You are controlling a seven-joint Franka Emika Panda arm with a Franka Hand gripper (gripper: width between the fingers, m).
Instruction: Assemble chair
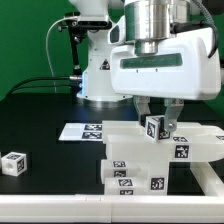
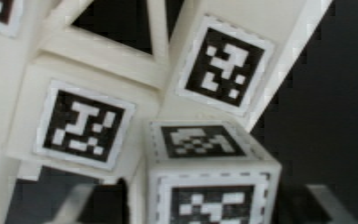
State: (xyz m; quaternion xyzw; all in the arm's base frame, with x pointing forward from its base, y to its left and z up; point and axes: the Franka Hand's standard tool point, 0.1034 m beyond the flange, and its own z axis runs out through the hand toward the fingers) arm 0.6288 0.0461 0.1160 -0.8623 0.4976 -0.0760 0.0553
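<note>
The partly built chair point(image 1: 150, 160) is a stack of white blocky tagged parts at the front middle of the exterior view. A small white tagged block point(image 1: 157, 126) sits tilted on top of it. My gripper point(image 1: 158, 118) hangs straight over this block with a finger on each side. In the wrist view the block point(image 2: 211, 175) sits between the fingers point(image 2: 108, 198). A gap shows between the block and the other finger, so the jaws stand open around it. The chair's tagged panels point(image 2: 87, 125) fill the wrist view behind the block.
A loose white tagged cube point(image 1: 13, 163) lies on the black table at the exterior view's left. The marker board point(image 1: 82, 131) lies flat behind the chair, near the robot's base point(image 1: 100, 85). A black cable runs along the back left.
</note>
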